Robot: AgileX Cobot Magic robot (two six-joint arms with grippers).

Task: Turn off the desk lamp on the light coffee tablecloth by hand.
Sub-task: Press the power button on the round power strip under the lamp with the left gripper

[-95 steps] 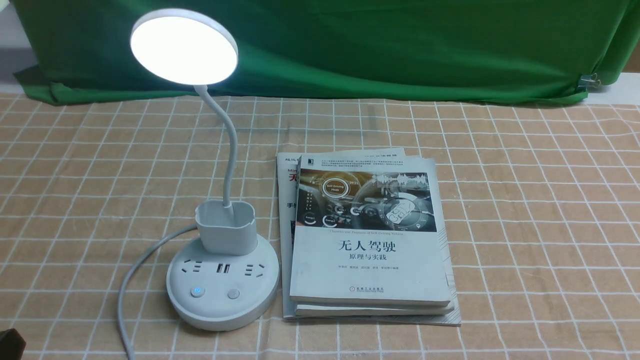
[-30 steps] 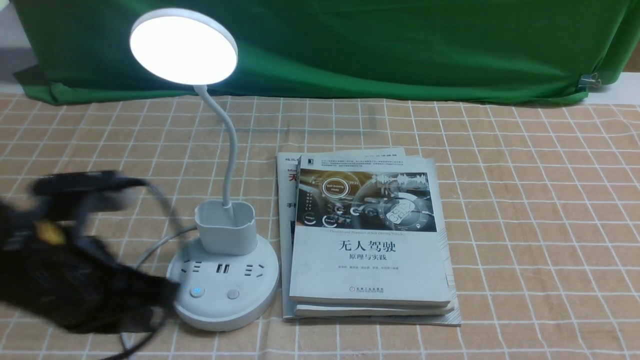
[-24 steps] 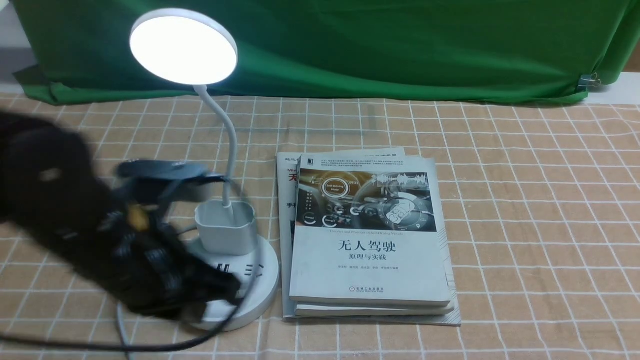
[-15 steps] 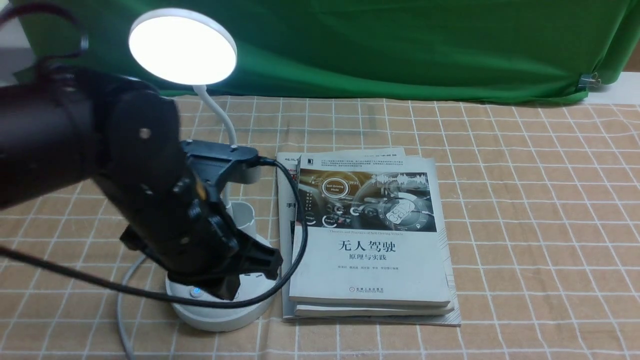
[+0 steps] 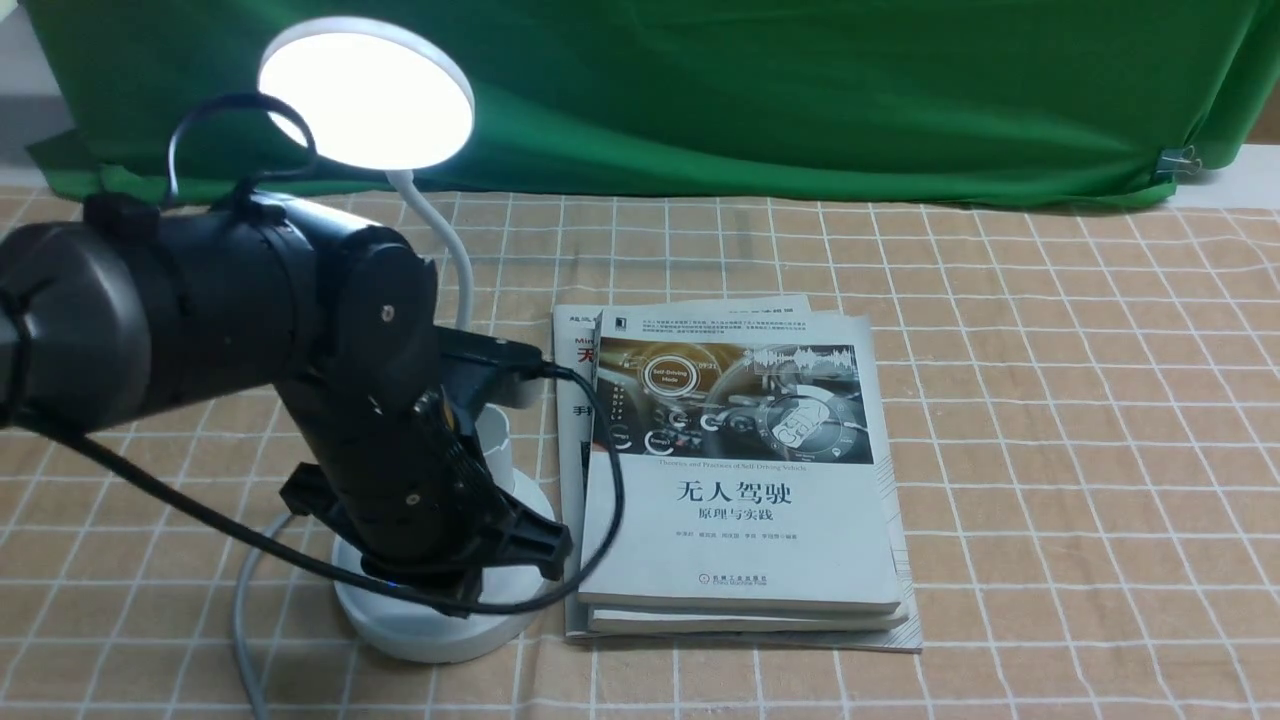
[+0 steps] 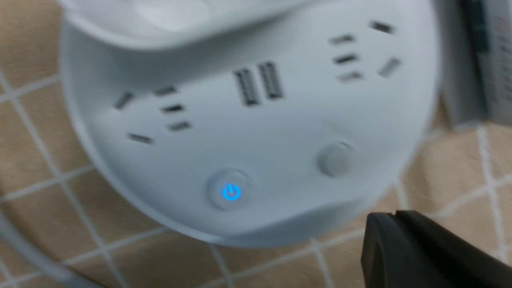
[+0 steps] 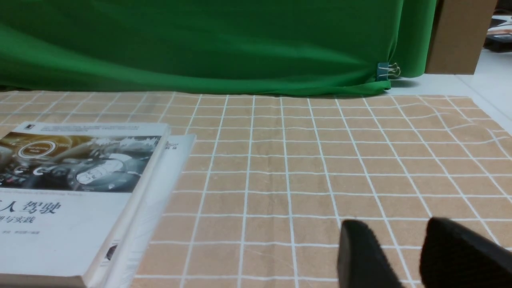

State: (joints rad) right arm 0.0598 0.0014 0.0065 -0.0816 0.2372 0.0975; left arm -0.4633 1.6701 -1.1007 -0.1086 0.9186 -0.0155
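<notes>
The white desk lamp stands at the left of the light coffee tablecloth (image 5: pixel 1050 400), and its disc head (image 5: pixel 365 92) is lit. My left arm hangs over the lamp's round base (image 5: pixel 440 625) and hides the buttons in the front view. My left gripper (image 5: pixel 455 590) is shut and empty. In the left wrist view its tip (image 6: pixel 394 218) sits just off the base's front rim, below the plain grey button (image 6: pixel 335 160). The power button (image 6: pixel 230 192) glows blue. My right gripper (image 7: pixel 396 230) is open and empty, well above bare cloth.
A stack of books (image 5: pixel 735 480) lies right beside the lamp base. A plain green cloth (image 5: pixel 750 90) hangs along the back. The lamp's white cord (image 5: pixel 245 600) runs off the front left. My arm's black cable (image 5: pixel 600 500) loops toward the books.
My left arm has come in from the front left and moved right over the lamp base. The lamp head stays lit and the blue button light stays on.
</notes>
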